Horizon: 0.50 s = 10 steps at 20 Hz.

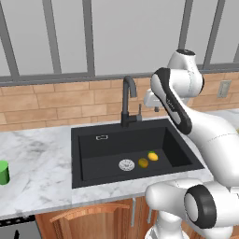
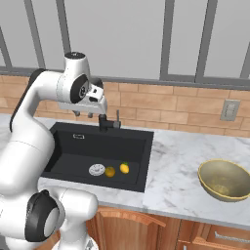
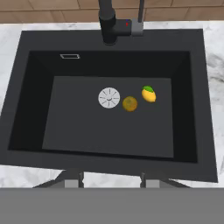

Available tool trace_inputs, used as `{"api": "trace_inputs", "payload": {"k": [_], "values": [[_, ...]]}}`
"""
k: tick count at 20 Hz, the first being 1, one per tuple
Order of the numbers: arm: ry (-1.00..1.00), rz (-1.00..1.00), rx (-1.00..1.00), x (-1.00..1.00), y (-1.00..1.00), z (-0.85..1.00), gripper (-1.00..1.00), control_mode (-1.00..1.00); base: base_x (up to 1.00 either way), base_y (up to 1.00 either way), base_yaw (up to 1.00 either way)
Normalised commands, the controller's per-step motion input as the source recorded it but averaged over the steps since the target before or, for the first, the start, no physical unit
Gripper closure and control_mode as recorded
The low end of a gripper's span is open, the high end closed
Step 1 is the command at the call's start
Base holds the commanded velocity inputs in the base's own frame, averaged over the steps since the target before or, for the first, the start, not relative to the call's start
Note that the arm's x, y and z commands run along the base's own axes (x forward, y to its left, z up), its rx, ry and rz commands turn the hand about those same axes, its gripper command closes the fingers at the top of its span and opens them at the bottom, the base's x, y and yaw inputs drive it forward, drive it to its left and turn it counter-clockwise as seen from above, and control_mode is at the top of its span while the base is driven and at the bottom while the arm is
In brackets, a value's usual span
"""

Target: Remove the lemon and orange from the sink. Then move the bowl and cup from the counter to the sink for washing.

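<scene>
Green cup [image 1: 3, 172] sits way over at the left edge of the marble counter [image 1: 37, 158], well apart from everything else. Moving right you hit the black sink [image 3: 26, 65] with its curved faucet [image 1: 128, 100] at the back. On the basin floor there's the silver drain [image 3: 109, 97], then the orange [image 3: 130, 103] just beside it, then the lemon [image 3: 149, 94] near the orange, not quite touching it from what I can see. Gripper [image 3: 111, 180] hangs up above the basin looking straight down, holding nothing, fingertips [image 3: 73, 179] standing apart with a clear gap between them. Far right on the counter, the golden bowl [image 2: 224, 179] sits upright, well away from the sink.
</scene>
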Motion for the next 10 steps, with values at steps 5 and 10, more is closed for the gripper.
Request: {"api": "trace_inputs", "payload": {"k": [5, 10], "values": [[0.0, 0.0, 0.0, -0.03, 0.0, 0.0, -1.0, -1.0, 0.0, 0.0, 0.0], [0.0, 0.0, 0.0, -0.11, -0.05, 0.0, -1.0, -1.0, 0.0, 0.0, 0.0]]}}
